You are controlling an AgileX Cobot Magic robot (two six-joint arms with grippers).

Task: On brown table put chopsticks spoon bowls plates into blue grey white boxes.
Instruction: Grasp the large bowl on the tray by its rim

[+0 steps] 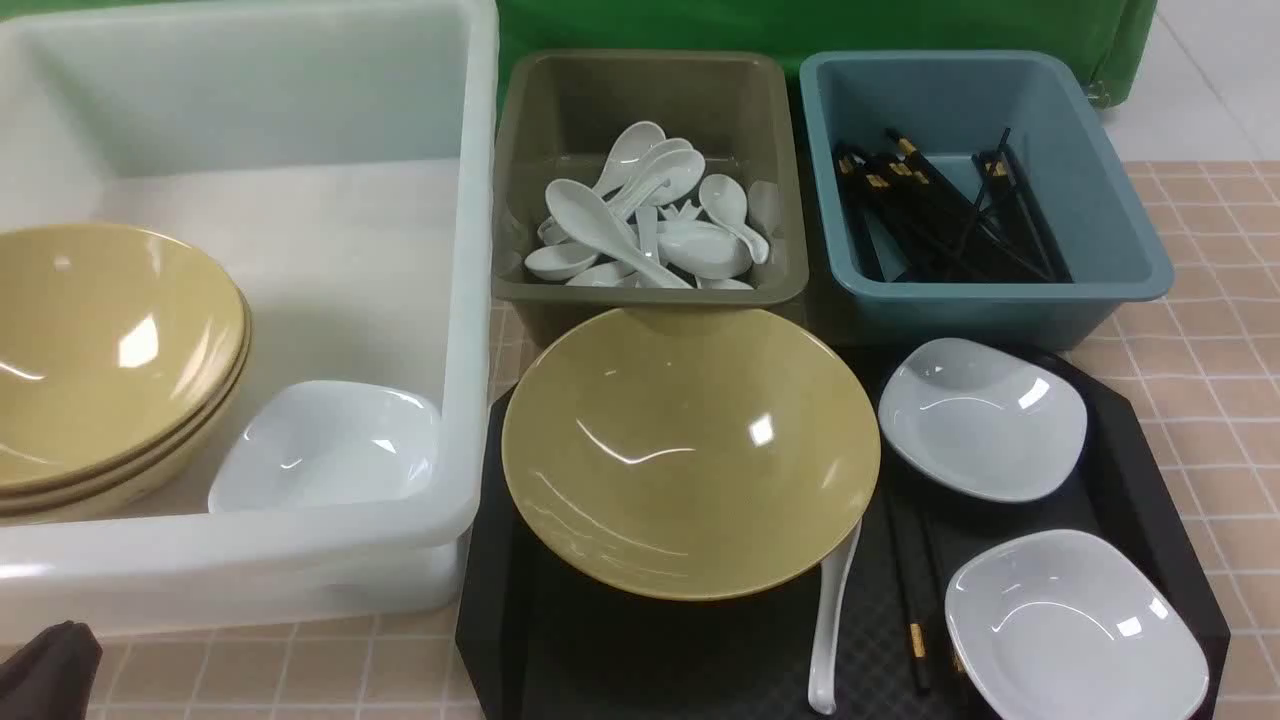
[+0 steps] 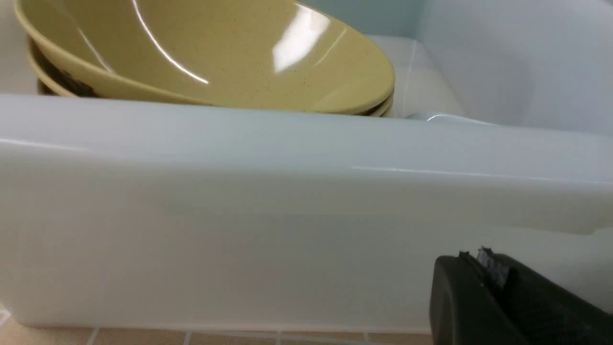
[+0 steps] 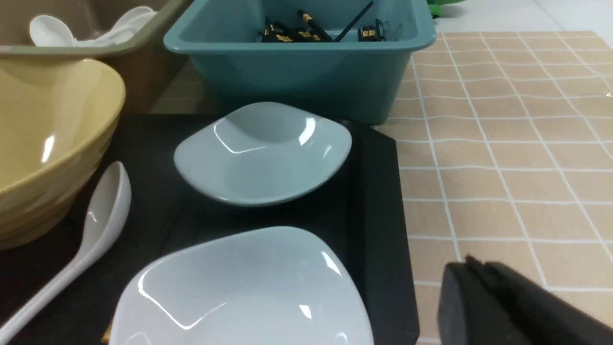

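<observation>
On the black tray, a yellow bowl point(image 1: 690, 450) stands beside two white plates point(image 1: 985, 420) point(image 1: 1075, 625), a white spoon point(image 1: 832, 630) and black chopsticks point(image 1: 912, 610). The white box point(image 1: 300, 545) holds stacked yellow bowls point(image 1: 100, 350) and one plate point(image 1: 330, 445). Several spoons lie in the grey box point(image 1: 640, 100), several chopsticks in the blue box point(image 1: 950, 95). My left gripper point(image 2: 483, 258) is shut and empty, low before the white box's near wall. Over the brown table point(image 3: 503, 158), just right of the tray, my right gripper point(image 3: 471, 266) is shut and empty.
The black octagonal tray point(image 1: 1150, 480) sits in front of the grey and blue boxes, hard against the white box's right side. A green cloth point(image 1: 800, 20) hangs behind the boxes. Tiled table surface point(image 1: 1220, 300) shows right of the tray.
</observation>
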